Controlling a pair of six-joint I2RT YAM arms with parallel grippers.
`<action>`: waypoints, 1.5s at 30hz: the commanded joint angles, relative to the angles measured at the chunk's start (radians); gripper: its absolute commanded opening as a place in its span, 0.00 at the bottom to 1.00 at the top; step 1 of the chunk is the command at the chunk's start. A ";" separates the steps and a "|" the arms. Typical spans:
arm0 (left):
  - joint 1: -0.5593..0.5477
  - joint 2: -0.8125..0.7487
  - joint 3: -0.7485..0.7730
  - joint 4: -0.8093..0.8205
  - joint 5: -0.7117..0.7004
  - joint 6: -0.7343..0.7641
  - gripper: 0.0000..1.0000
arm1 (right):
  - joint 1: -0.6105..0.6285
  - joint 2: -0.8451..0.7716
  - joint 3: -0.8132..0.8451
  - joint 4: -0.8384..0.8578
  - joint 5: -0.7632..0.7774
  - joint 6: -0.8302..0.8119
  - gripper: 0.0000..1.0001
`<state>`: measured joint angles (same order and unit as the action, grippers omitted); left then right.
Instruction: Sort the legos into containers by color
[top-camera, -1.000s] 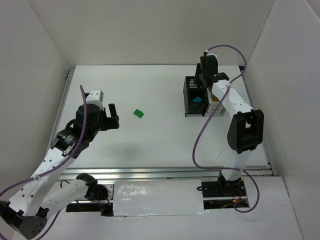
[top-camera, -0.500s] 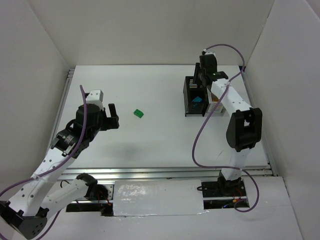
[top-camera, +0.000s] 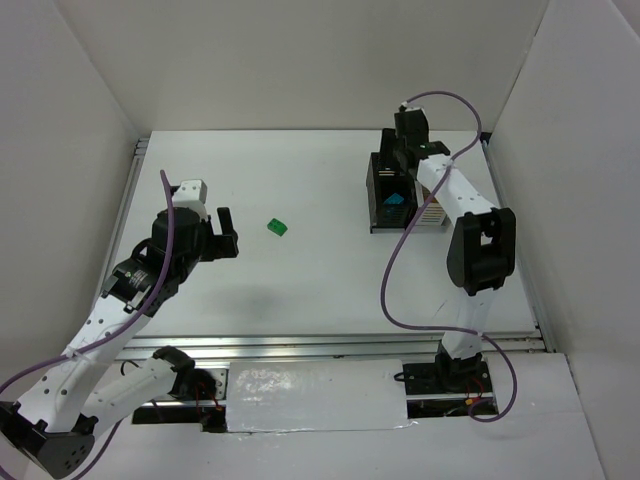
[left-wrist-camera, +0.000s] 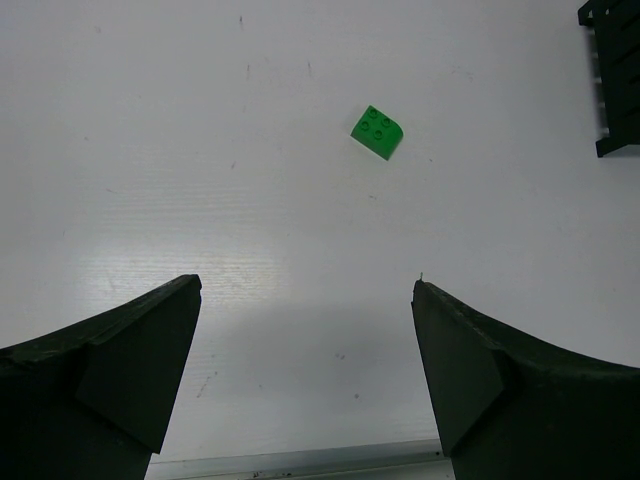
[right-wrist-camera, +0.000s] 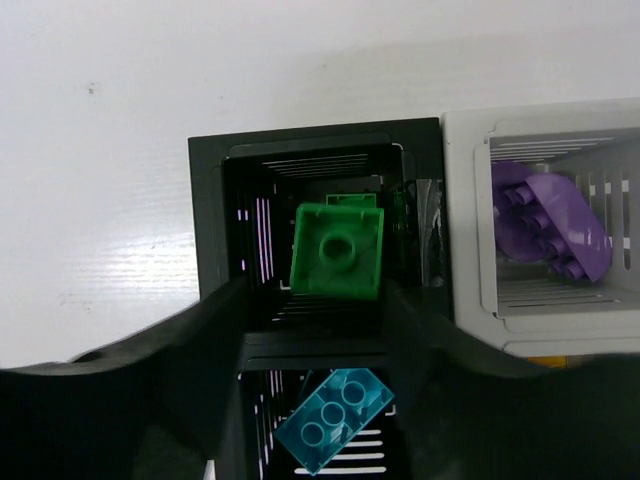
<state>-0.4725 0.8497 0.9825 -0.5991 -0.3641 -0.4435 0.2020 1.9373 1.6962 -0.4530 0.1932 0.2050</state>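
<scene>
Bright, even overhead light, soft faint shadows, all views sharp.

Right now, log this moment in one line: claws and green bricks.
right claw open over black slotted plastic bin; small green plastic brick between its jaws; left claw open, empty; second green brick loose on white table

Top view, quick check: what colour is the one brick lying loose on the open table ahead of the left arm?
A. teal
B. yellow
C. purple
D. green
D: the lone brick on the bare table, ahead of the open left gripper, is green; the teal brick and the purple brick lie in bins.
</scene>
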 joint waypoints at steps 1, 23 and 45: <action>0.000 0.000 0.002 0.035 0.007 0.026 1.00 | -0.006 -0.004 0.065 -0.006 -0.001 -0.010 0.69; 0.011 -0.060 0.039 -0.097 -0.343 -0.152 0.99 | 0.459 -0.005 0.115 -0.110 -0.305 -0.174 1.00; 0.014 -0.074 0.013 -0.022 -0.217 -0.057 1.00 | 0.562 0.505 0.527 -0.262 -0.201 -0.292 0.85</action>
<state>-0.4652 0.7860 0.9836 -0.6518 -0.5880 -0.5224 0.7403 2.4180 2.1769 -0.6964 -0.0395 -0.0723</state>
